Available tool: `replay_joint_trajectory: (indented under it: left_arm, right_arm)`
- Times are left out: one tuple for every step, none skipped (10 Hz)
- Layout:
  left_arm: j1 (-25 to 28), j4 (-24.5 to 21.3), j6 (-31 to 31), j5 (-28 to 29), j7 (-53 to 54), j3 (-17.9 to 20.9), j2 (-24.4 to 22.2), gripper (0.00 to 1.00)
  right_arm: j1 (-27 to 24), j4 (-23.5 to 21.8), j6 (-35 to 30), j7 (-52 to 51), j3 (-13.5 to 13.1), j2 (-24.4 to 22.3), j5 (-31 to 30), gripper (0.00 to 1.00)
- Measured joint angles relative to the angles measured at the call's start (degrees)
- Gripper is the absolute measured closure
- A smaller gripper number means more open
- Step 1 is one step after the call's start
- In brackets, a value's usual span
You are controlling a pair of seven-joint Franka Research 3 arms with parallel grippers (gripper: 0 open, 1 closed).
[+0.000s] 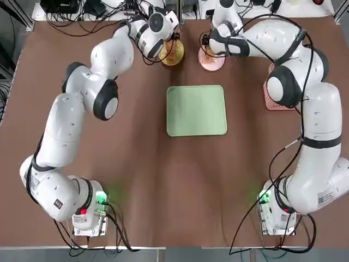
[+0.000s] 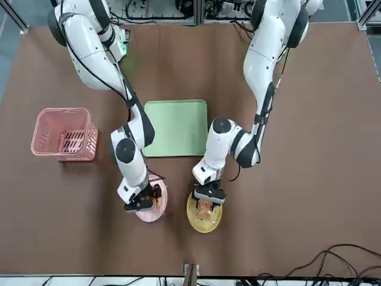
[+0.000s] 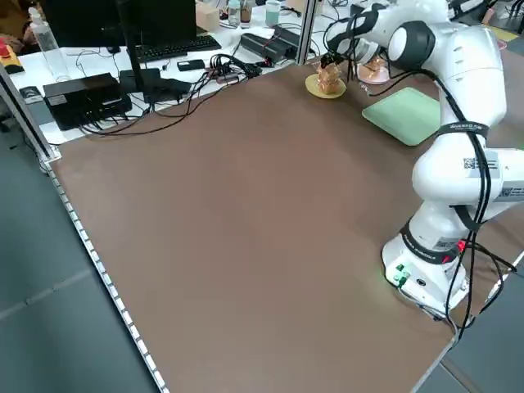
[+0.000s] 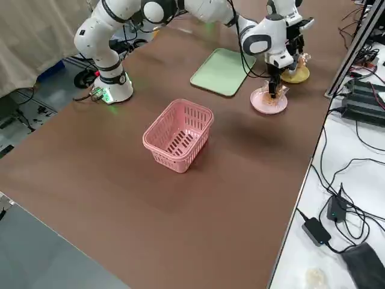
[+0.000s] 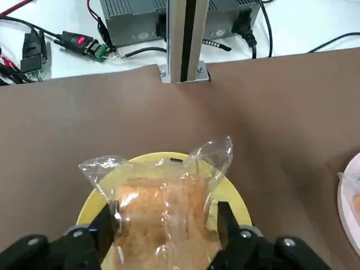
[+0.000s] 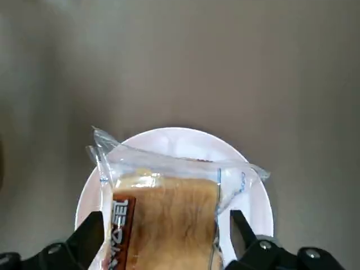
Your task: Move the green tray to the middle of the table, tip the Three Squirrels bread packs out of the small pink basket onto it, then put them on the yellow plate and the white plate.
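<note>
The green tray (image 1: 196, 110) lies bare at mid-table. At the far edge, my left gripper (image 1: 170, 46) hovers over the yellow plate (image 1: 173, 57), shut on a bread pack (image 5: 166, 208). Its fingers (image 5: 108, 224) press the wrapper's sides. My right gripper (image 1: 209, 50) is over the white plate (image 1: 212, 61). It is open, its fingers (image 6: 90, 232) standing a little clear of a bread pack (image 6: 166, 216) that lies on the white plate (image 6: 247, 185). The small pink basket (image 2: 62, 134) stands upright and empty at the table's right side.
Cables, power boxes and a metal post (image 5: 181, 36) crowd the bench just beyond the far table edge. Both arms stretch across the table on either side of the tray. The right arm's elbow (image 1: 286, 82) hangs beside the basket.
</note>
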Motion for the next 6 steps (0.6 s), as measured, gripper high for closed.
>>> replay_joint_trajectory:
  left_arm:
    - [0.0, 0.1, 0.0, 0.0, 0.0, 0.0, 0.0, 0.2]
    - [0.0, 0.1, 0.0, 0.0, 0.0, 0.0, 0.0, 0.18]
    - [0.0, 0.1, 0.0, 0.0, 0.0, 0.0, 0.0, 0.04]
    - [0.0, 0.2, 0.0, 0.0, 0.0, 0.0, 0.0, 0.0]
    - [0.0, 0.3, 0.0, 0.0, 0.0, 0.0, 0.0, 0.0]
    - [0.0, 0.4, 0.0, 0.0, 0.0, 0.0, 0.0, 0.0]
  right_arm:
    - [0.0, 0.0, -0.4, 0.0, 0.1, -0.4, 0.0, 0.01]
    - [0.0, 0.0, -0.7, 0.0, 0.3, -0.6, 0.0, 0.01]
    - [0.0, 0.0, -1.4, 0.0, 0.7, -0.8, 0.0, 0.01]
    - [0.0, 0.0, -2.8, 0.0, 0.9, -1.3, 0.0, 0.01]
    - [0.0, 0.0, -4.3, 0.0, 0.9, -2.0, 0.0, 0.01]
    - [-0.1, 0.0, -5.1, 0.0, 0.9, -2.6, 0.0, 0.01]
